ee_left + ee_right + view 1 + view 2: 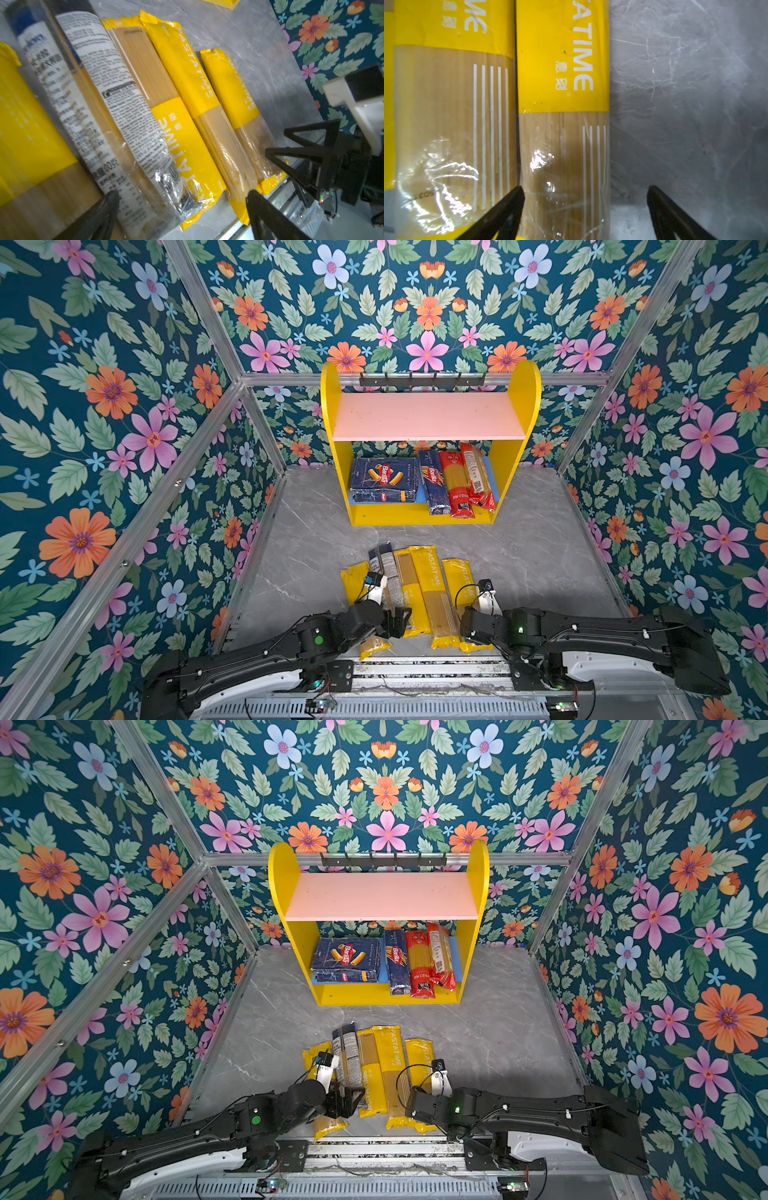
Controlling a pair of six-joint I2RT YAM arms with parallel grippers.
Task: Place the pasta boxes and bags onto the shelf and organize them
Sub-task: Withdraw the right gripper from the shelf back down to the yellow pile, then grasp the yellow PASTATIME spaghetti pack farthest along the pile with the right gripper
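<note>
At twelve o'clock, shelf (283, 886): wide box (347, 957), narrow box (397, 965), two red bags (419, 961) on lower board (457, 969). At six o'clock, five bags (388, 1052) side by side.

Left gripper (181, 194), right gripper (585, 188) low, jaws spread wide, seemingly empty.

one shelf (330, 414); two dark blue boxes: wide box (384, 479), narrow box (434, 485); two red bags: left red bag (456, 485), right red bag (478, 477); four yellow bags: leftmost yellow bag (353, 583), second yellow bag (405, 568), third yellow bag (428, 572), rightmost yellow bag (457, 576); one navy bag (388, 568); seven bags total
</note>
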